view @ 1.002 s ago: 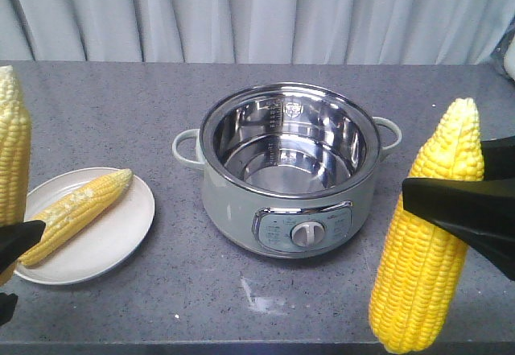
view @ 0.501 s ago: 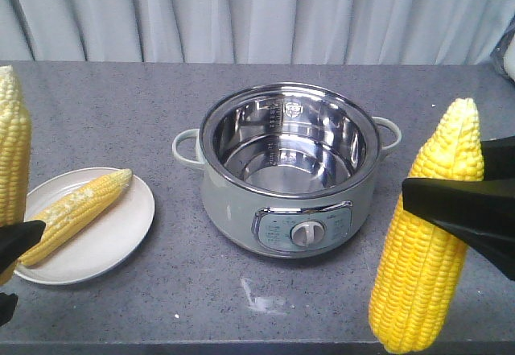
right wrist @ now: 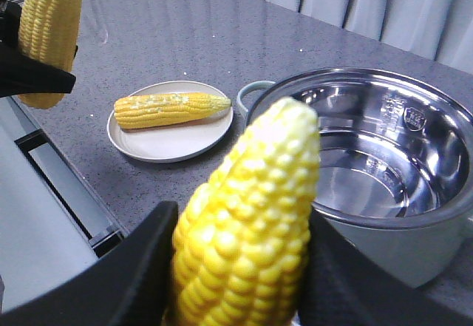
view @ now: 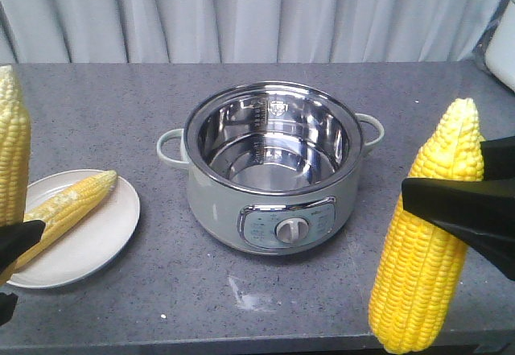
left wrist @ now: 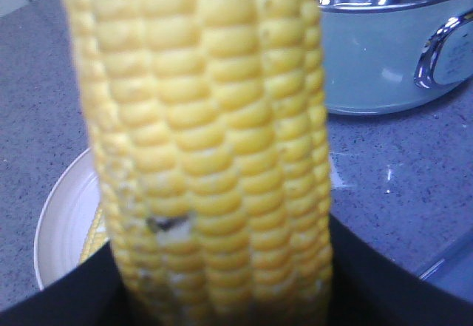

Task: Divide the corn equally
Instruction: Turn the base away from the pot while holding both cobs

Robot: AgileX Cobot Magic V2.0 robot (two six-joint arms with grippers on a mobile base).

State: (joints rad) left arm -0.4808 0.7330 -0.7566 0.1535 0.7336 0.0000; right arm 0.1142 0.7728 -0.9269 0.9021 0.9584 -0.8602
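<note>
An open pale green electric pot [view: 213,210], steel-lined with a front dial, stands on a speckled grey counter [view: 96,105]. A white plate [view: 96,238] sits nearby. Grey curtains [view: 241,9] hang behind.

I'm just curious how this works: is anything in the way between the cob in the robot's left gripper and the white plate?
Nothing visible is. The left gripper holds its cob upright close by the plate. A second cob lies on the plate, with bare space beside it. The pot stands apart.
</note>
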